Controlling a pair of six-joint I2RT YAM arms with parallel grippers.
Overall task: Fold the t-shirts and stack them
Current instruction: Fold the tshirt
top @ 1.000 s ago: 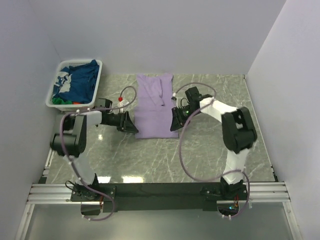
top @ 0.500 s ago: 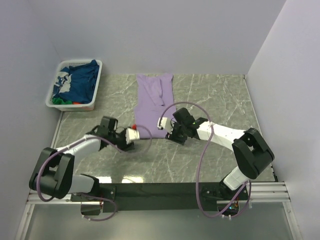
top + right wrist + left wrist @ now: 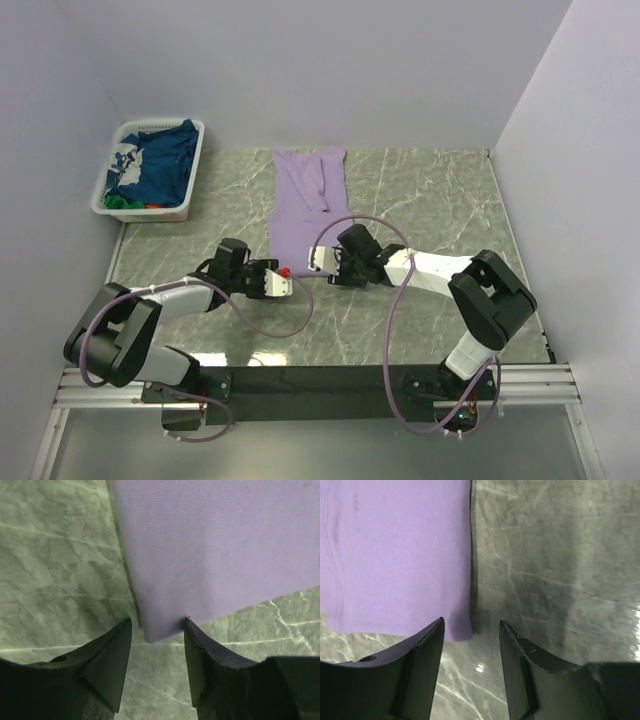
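Both arms have turned mostly in place by the shirt's near corners, where they already were a second ago. The left end effector (image 3: pixel 281 284) is low on the surface (image 3: pixel 430 200) at the near-left corner of the lavender t-shirt (image 3: pixel 305 205), and the right end effector (image 3: pixel 318 262) sits just right of it at the same hem. Left wrist view: left end effector (image 3: pixel 471 625) about half open and holding nothing, shirt corner (image 3: pixel 395 555) just ahead of the gap. Right wrist view is the same: right end effector (image 3: pixel 158 622) half open and empty, corner of the cloth (image 3: pixel 220 545) reaching the fingertips. The shirt hasn't shifted and lies flat mid-surface as a narrow strip running far. Side folds look done, so the likely next step is pinching the near hem and folding it farward. At far left, the white basket (image 3: pixel 140 212) holds the navy t-shirt (image 3: pixel 160 160) and green one (image 3: pixel 120 203), not yet folded.
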